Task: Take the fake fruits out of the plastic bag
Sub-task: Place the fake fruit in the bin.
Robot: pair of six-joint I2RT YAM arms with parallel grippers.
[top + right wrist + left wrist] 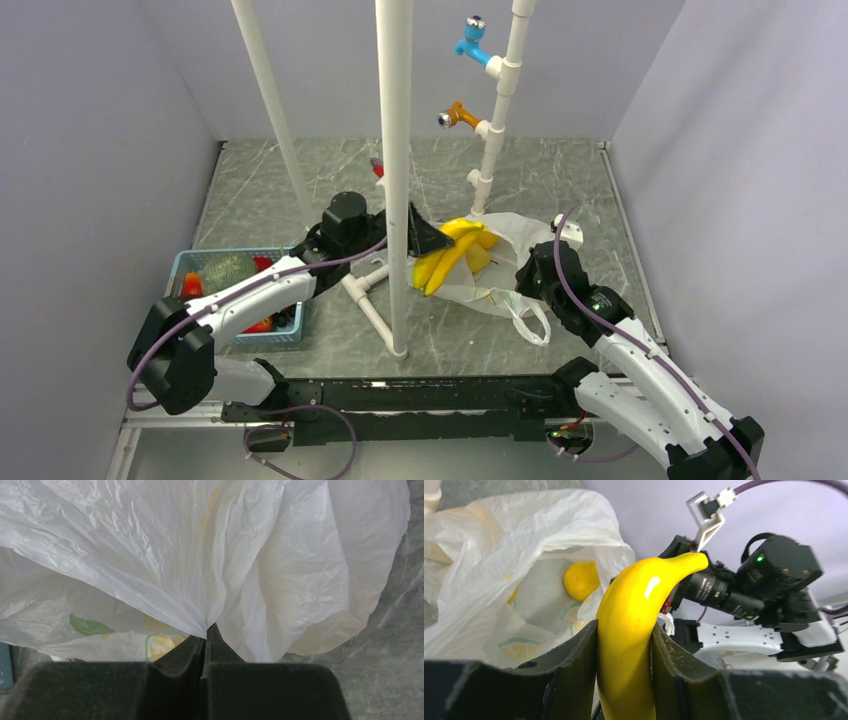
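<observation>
Dark fingers [574, 665] of the left claw [625, 627] are clenched on a yellow banana [634, 595], one on each flank, its tip curving up past them toward the right arm's wrist. Seen from above, that banana belongs to a yellow bunch [450, 255] held up in the left claw over the open mouth of the plastic bag [520, 235]. Deeper in the mouth, beyond the left claw's fingertips, a second yellow fruit [581, 580] rests against the inner film.

On the bag's other side, the right claw [206, 632] is pinched tight on a gathered fold of the film, which fans out from the pinch in creases. One loop handle [530, 320] trails on the tabletop [560, 180] beside the right claw, toward the near edge.

Room is tight around the left claw: a white upright pipe [395, 170] stands just beside it, and the pipe's foot [375, 310] runs across the tabletop under its wrist. Behind the left claw, under its arm, a light-blue basket [190, 262] sits near the tabletop's left edge, holding a green melon [228, 268] and red pieces. Open grey surface stretches from the bag to the far wall and to the right edge.
</observation>
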